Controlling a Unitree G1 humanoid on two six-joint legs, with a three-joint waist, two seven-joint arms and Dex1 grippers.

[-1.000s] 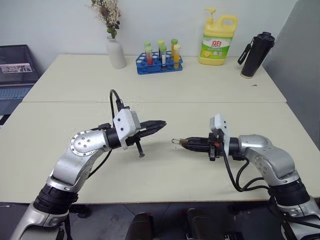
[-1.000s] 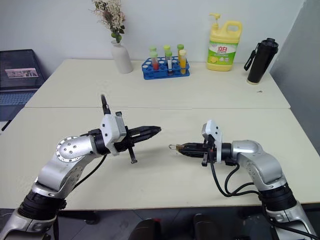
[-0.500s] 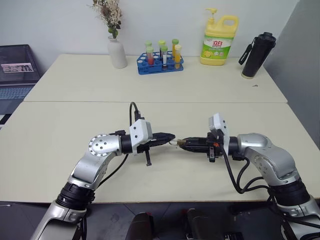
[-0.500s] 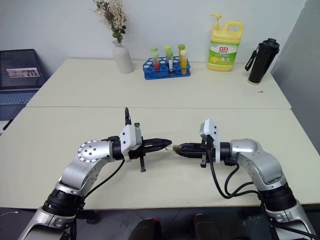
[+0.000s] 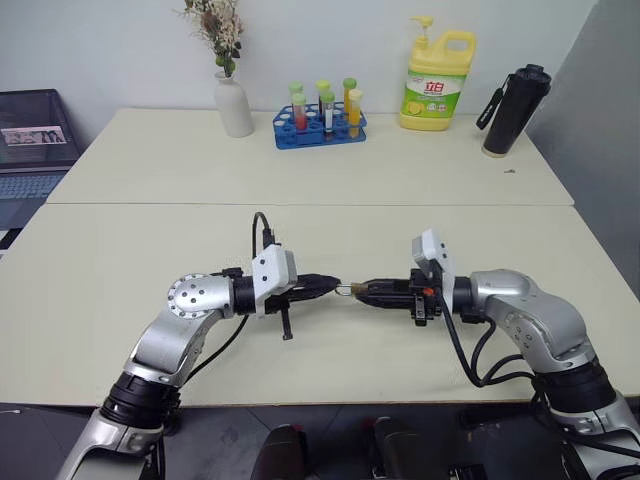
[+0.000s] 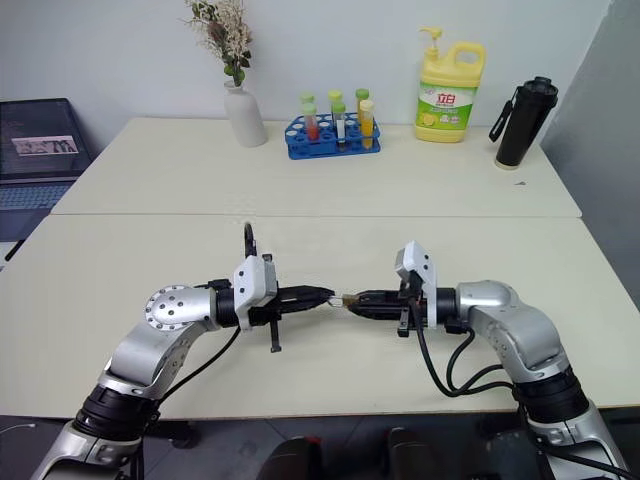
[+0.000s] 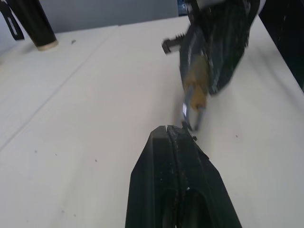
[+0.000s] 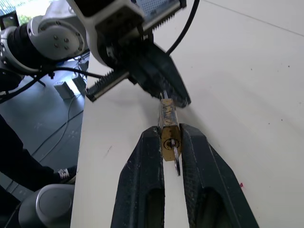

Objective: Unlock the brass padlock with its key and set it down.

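Observation:
My right gripper is shut on the brass padlock, clamping its golden body between both fingers a little above the table. A small silver key sticks out of the keyhole on the end facing that wrist. The thin silver shackle points toward my left gripper. That gripper is shut, and its tips meet the shackle's end. I cannot tell whether it pinches the shackle. Both grippers lie nearly level, tip to tip, over the near table's middle.
At the back of the far table stand a white vase, a blue test-tube rack, a yellow detergent bottle and a black flask. A laptop sits off the left edge. A seam joins the two tables.
My shut left gripper has moved right and down until its tips reach the padlock's shackle. The right gripper has shifted slightly left with the padlock.

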